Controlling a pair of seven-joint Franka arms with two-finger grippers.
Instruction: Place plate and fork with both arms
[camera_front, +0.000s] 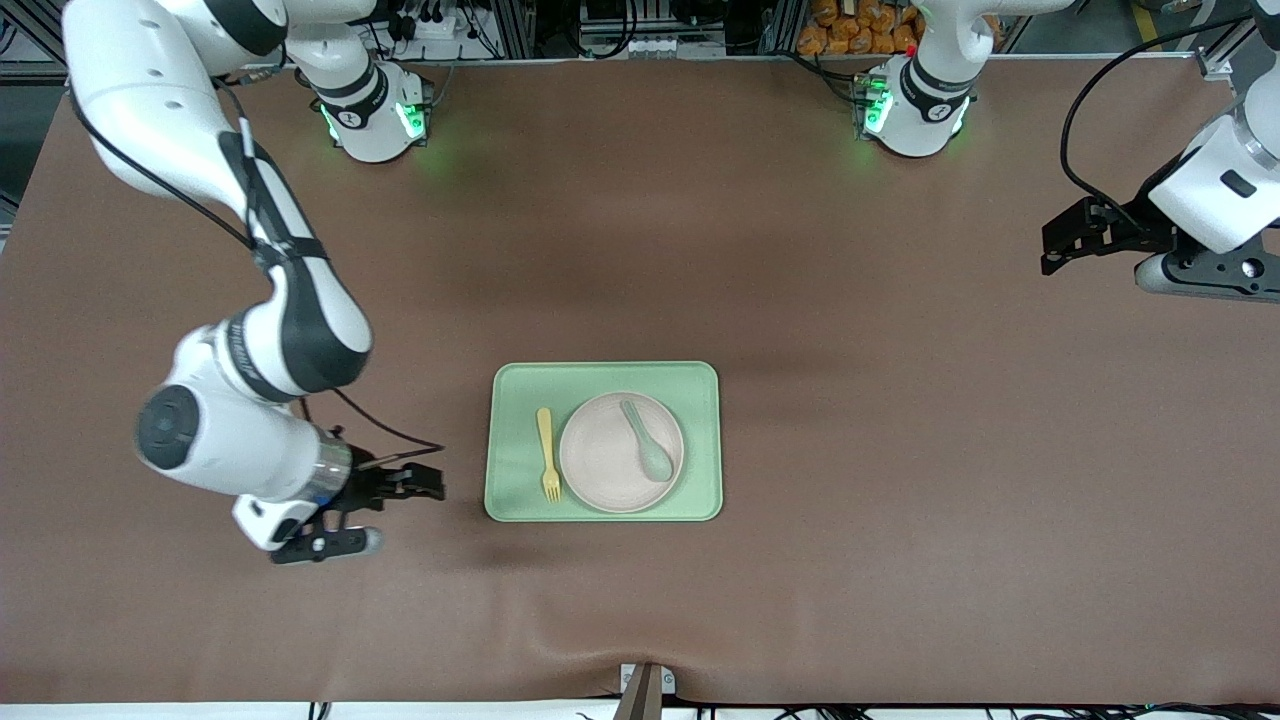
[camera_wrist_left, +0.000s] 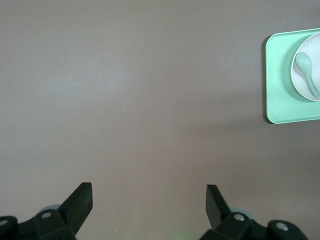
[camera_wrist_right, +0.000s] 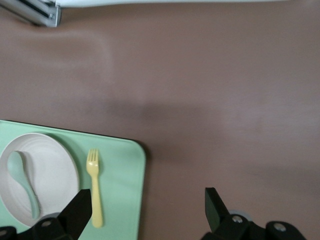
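Observation:
The pale beige-pink plate sits on the light green tray at mid-table, with a grey-green spoon lying in it. The yellow fork lies on the tray beside the plate, toward the right arm's end. My right gripper is open and empty over bare table beside the tray. Its wrist view shows the fork, plate and tray. My left gripper is open and empty over the table's left-arm end. Its wrist view shows the tray and plate.
A brown mat covers the table. A metal bracket sits at the table edge nearest the front camera and shows in the right wrist view. The two arm bases with green lights stand along the edge farthest from that camera.

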